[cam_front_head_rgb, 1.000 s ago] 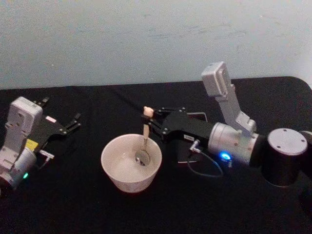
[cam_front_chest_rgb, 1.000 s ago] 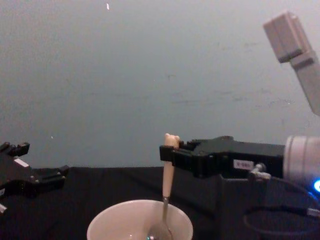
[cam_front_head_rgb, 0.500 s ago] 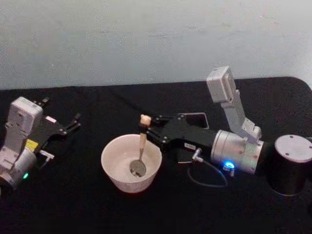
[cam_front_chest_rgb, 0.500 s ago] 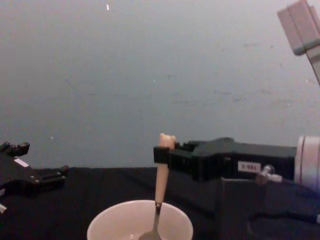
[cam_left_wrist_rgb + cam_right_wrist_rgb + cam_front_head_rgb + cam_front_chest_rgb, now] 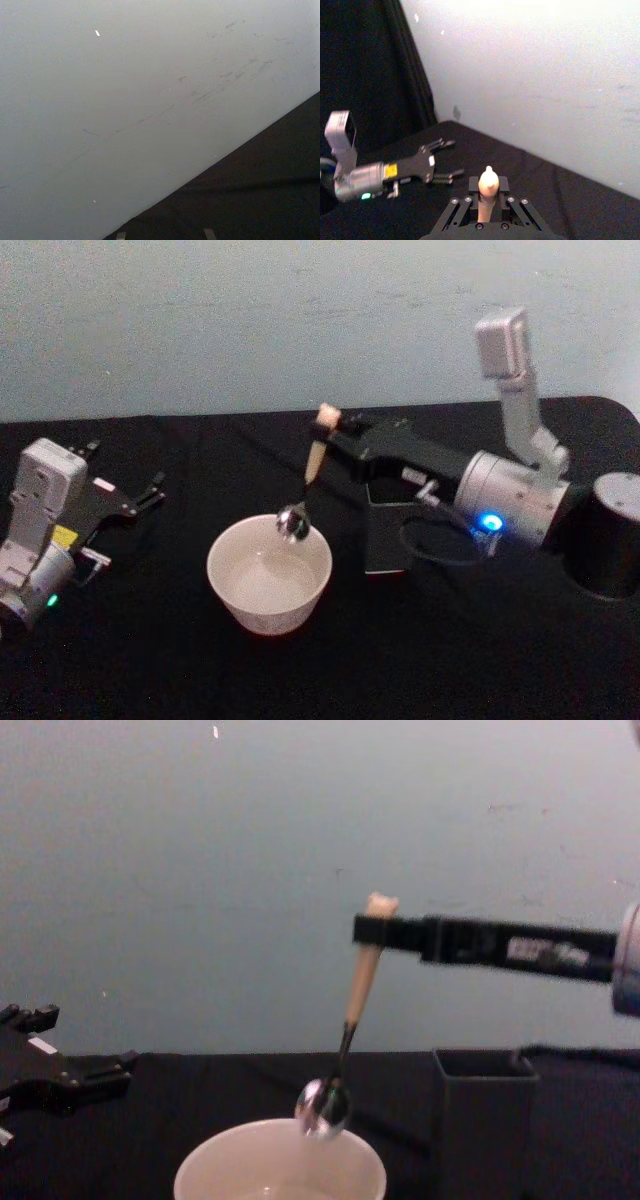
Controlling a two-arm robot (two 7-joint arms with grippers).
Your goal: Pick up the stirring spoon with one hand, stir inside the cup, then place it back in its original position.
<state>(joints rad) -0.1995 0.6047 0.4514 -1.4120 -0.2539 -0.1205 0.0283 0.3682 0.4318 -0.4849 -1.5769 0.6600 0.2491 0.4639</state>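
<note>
Right gripper [image 5: 332, 428] clamps stirring spoon [image 5: 314, 460] handle, bowl above cup [image 5: 268, 615]; left gripper [image 5: 128, 475] open, parked.

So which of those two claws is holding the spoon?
The right gripper, shut on the stirring spoon above the cup; the left gripper sits open, apart, holding nothing.

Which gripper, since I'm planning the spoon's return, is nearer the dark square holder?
Right. The right gripper, shut on the stirring spoon, hangs above and just left of the holder; the left gripper sits far off, beyond the cup.
</note>
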